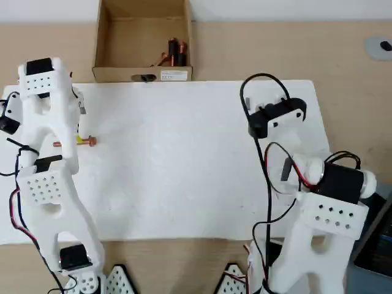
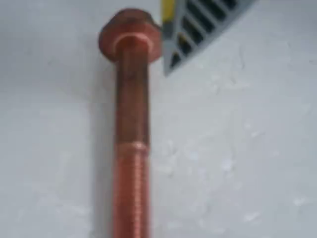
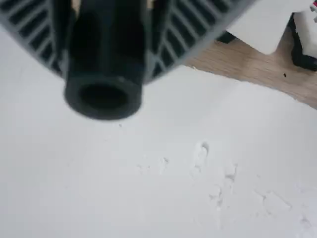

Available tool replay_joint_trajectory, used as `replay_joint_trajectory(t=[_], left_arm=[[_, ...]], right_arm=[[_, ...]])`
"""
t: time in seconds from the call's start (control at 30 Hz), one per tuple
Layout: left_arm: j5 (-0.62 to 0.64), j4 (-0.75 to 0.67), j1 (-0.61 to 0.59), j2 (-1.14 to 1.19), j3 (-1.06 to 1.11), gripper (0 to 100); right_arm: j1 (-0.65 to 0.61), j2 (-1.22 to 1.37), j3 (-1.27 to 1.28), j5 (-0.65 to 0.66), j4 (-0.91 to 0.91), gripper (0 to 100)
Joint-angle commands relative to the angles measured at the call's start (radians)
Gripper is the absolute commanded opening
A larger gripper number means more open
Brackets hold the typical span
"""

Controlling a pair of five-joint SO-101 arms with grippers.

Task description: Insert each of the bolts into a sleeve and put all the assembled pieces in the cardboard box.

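Pairing a bolt with a sleeve seems the step in hand. It lies on the white mat at the left gripper, whose jaws I cannot tell. The right gripper clamps the black sleeve. Next, the bolt likely needs lifting and lining up with the bore.

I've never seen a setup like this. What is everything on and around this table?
bolt: one, copper, on the white mat by the left gripper.
sleeve: one, black, held above the mat.
assembled pieces: at least two, copper and black, inside the cardboard box.
cardboard box: one, brown, open, at the mat's far edge.
mat: one, white, on the table.
table: one, light wood.
left gripper: one, over the bolt.
right gripper: one, shut on the sleeve.
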Motion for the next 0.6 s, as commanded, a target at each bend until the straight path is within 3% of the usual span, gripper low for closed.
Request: replay_joint_trajectory(t=[0.0,0.37,0.57], left_arm=[[-0.048,0.012,-0.009,-0.053,-0.009,34],[-0.356,0.014,-0.017,-0.114,-0.150,34],[-0.692,0.014,-0.015,-0.269,-0.143,23]], right_arm=[[0.015,-0.019,-0.004,0.006,0.020,1.1],[0.015,-0.022,-0.004,0.005,0.020,1.1],[0.015,-0.022,-0.004,0.005,0.020,1.1]])
